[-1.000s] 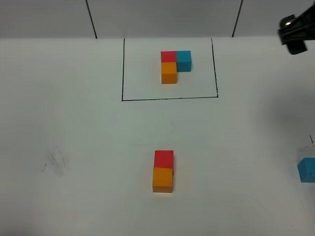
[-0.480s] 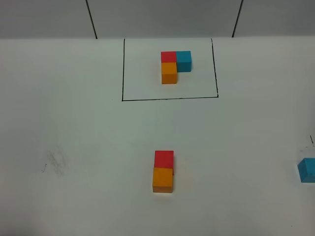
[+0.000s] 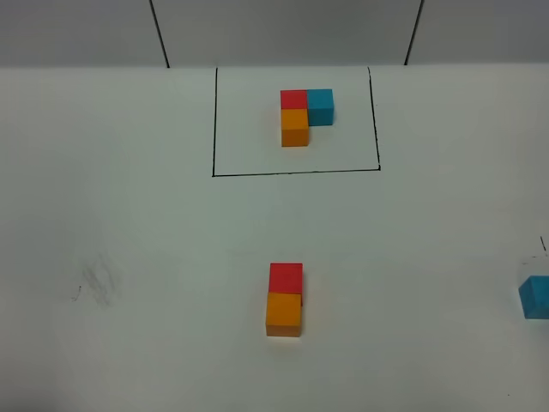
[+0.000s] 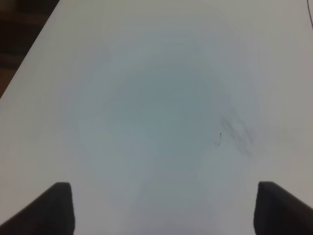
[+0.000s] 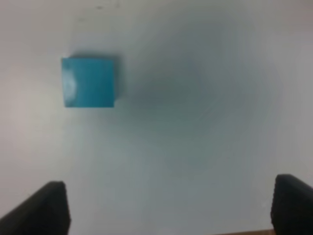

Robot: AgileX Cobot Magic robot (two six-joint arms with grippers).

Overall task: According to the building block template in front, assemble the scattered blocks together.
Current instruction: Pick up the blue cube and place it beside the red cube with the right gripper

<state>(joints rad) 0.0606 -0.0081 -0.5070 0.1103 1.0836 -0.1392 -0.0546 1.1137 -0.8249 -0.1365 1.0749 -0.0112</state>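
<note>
Hovering with jaws apart and empty, my right claw (image 5: 171,203) looks down on the blue cube (image 5: 88,82), alone at the right edge of the bench (image 3: 129,223), well apart from the touching red cube (image 3: 286,278) and orange cube (image 3: 284,313). It looks light, rigid and smooth; I'd pinch two opposite flat faces.

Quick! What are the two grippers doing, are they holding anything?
Left gripper: open, holding nothing.
Right gripper: open, holding nothing; the blue block lies apart from it.
</note>
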